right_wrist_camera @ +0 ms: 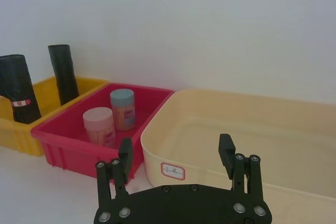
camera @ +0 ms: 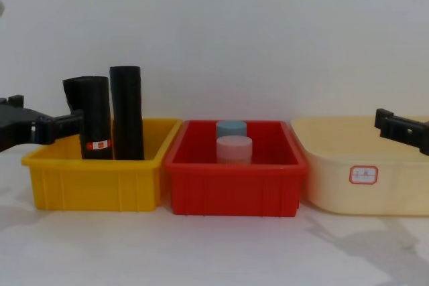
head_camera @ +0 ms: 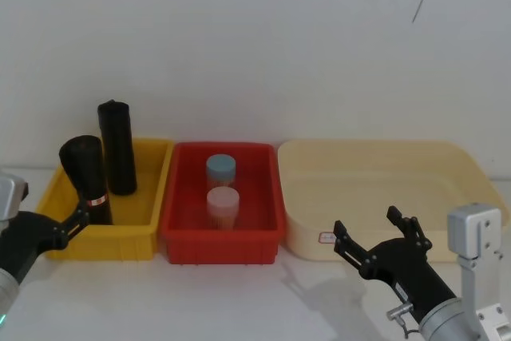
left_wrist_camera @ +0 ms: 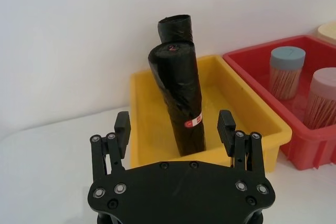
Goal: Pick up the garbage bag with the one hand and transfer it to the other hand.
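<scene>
Left gripper (left_wrist_camera: pixel 174 129): fingers (left_wrist_camera: pixel 122 127) spread wide, clamped on nothing. The bag (left_wrist_camera: pixel 178 98) stood on the line between them but farther in, with no contact. Judged to be lined up for a side grasp low on the roll, near its label (left_wrist_camera: pixel 193 121). The bag leaned a little in the front-left corner of the yellow bin (left_wrist_camera: pixel 241 100), with the plain roll (left_wrist_camera: pixel 175 27) just behind it. Right gripper (head_camera: pixel 367 233): fingers also apart and empty, hovering before the cream tray (head_camera: pixel 375 181), likely placed for the handover. In the chest view the bin wall hid the bag's foot. Both arms were cut off at the frame edges.
</scene>
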